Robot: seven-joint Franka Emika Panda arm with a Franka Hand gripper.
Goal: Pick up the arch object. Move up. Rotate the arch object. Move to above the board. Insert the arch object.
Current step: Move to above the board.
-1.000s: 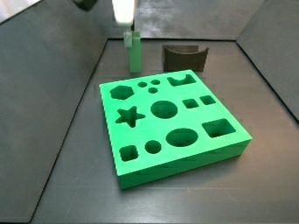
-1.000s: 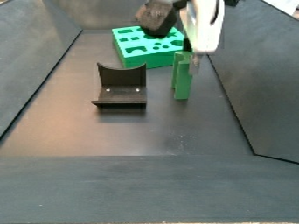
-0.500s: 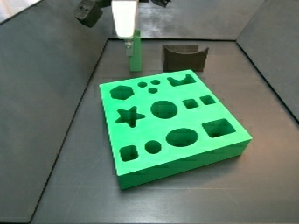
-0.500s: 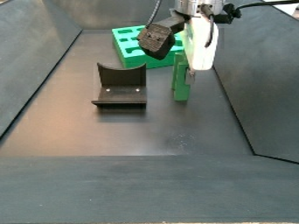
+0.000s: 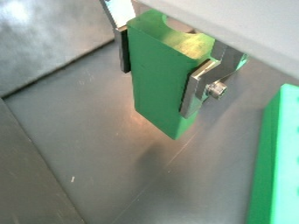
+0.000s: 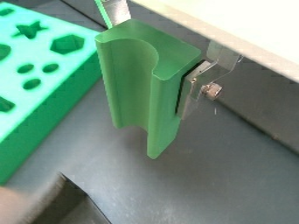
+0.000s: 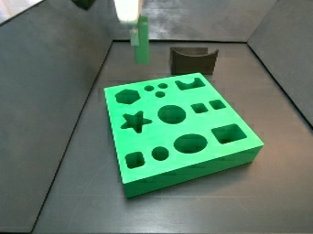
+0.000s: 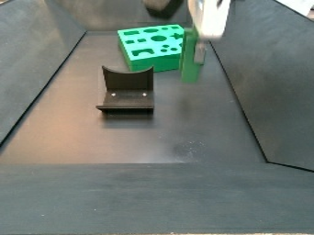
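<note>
Wrist view: gripper (image 5: 163, 68) clamped on the arch object (image 5: 158, 92), a bright green upright piece, silver fingers (image 5: 204, 84) pressed on two opposite sides. Wrist view: curved groove runs down the piece's face (image 6: 131, 87); board (image 6: 35, 105) beside it. Side view: piece (image 7: 142, 41) hangs upright under the gripper (image 7: 127, 11), behind the board (image 7: 184, 174), near the dark fixture (image 7: 193, 59). Side view: piece (image 8: 192, 64) just beside the board (image 8: 135, 62), fixture (image 8: 125, 90) apart.
</note>
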